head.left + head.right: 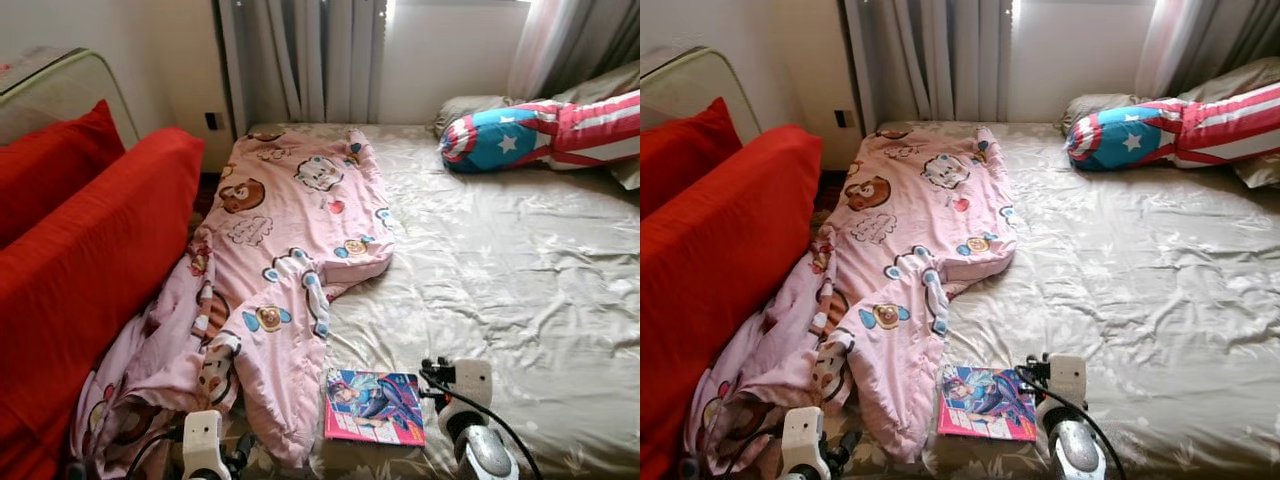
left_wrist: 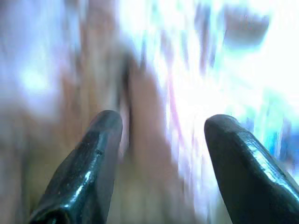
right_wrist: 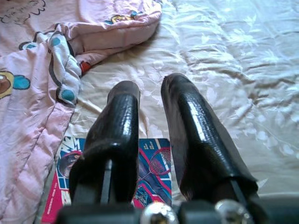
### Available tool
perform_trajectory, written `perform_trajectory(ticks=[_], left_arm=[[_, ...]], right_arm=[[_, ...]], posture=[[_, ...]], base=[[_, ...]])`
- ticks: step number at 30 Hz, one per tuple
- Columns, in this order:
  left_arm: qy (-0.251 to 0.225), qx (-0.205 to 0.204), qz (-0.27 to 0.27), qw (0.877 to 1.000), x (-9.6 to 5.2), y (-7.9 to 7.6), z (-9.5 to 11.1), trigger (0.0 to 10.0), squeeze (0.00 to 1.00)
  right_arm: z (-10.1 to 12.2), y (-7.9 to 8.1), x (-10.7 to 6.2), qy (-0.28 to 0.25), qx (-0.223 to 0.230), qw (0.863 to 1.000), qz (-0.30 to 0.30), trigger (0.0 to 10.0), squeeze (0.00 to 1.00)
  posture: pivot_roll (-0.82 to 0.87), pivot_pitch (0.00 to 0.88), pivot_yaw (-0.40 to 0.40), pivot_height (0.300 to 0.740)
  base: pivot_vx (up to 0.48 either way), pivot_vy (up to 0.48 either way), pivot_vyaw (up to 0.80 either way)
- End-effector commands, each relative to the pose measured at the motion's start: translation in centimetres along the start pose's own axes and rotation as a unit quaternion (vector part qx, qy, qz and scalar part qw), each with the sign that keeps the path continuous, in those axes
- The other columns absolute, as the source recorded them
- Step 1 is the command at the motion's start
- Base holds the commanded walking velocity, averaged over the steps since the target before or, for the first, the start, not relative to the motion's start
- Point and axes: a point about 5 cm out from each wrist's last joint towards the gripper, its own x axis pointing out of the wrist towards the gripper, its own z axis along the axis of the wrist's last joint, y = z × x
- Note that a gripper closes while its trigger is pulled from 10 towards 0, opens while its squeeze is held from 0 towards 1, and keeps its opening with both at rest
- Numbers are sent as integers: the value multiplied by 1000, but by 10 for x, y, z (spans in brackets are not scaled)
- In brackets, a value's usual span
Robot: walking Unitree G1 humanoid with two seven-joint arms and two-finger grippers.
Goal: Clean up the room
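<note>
A pink cartoon-print blanket (image 1: 290,230) lies crumpled along the left side of the bed and spills off its near corner. A colourful comic book (image 1: 373,405) lies flat on the beige sheet (image 1: 500,260) near the bed's front edge, just right of the blanket. My right gripper (image 3: 149,86) hovers over the book (image 3: 154,172), its fingers nearly together with nothing between them. My right wrist (image 1: 462,395) shows just right of the book. My left gripper (image 2: 161,123) is open over a blurred patch of fabric, and its wrist (image 1: 203,440) sits low by the blanket's hanging end.
Red cushions (image 1: 90,250) stand tight against the bed's left side. A star-and-stripe bolster pillow (image 1: 540,130) and a grey pillow (image 1: 470,105) lie at the far right. Curtains (image 1: 300,60) and a wall close the far end.
</note>
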Motion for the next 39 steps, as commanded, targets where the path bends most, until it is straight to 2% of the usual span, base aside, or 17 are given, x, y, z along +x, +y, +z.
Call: perform_trajectory(ticks=[1, 5, 13, 15, 23, 29, 30, 31, 39], left_arm=[[-56, 7, -7, 998, 3, 0, 20, 10000, 0], [-83, 21, -23, 996, 0, -3, 28, 10000, 0], [-77, 21, -29, 996, -7, -6, 26, 10000, 0], [-73, 20, -29, 997, -9, -6, 24, 10000, 0], [-74, 15, -33, 997, -5, -13, 26, 10000, 0], [-70, 15, -35, 997, -5, -16, 27, 10000, 0], [-69, 15, -35, 997, -5, -16, 28, 10000, 0], [-68, 15, -34, 997, -6, -16, 28, 10000, 0], [-59, 16, -33, 998, -6, -16, 24, 10000, 0]], right_arm=[[4, 1, -2, -21, 0, 1000, 0, 10000, 0], [5, 0, -6, -34, -4, 999, 0, 10000, 0], [7, 4, -6, -38, -5, 999, -10, 10000, 0], [6, 5, -6, -32, -4, 999, -12, 10000, 0], [5, 6, -5, -24, -12, 1000, -16, 10000, 0], [6, 4, -5, -28, -6, 999, -16, 10000, 0], [7, 4, -5, -29, -5, 999, -15, 10000, 549], [7, 4, -4, -31, 0, 999, -15, 10000, 1000], [7, 9, -3, -28, 6, 1000, -3, 10000, 1000]], posture=[[-38, 0, -25, 740], [-40, 0, -27, 740], [-47, 0, -28, 740], [-48, 0, -30, 727], [-46, 0, -34, 682], [-47, 0, -37, 682], [-47, 0, -37, 682], [-47, 0, -38, 682], [-42, 0, -37, 682]], base=[[0, 0, 0], [0, 0, 0], [0, 0, 0], [0, 0, 0], [0, 0, 0], [0, 0, 0], [0, 0, 0], [0, 0, 0], [0, 0, 0]])
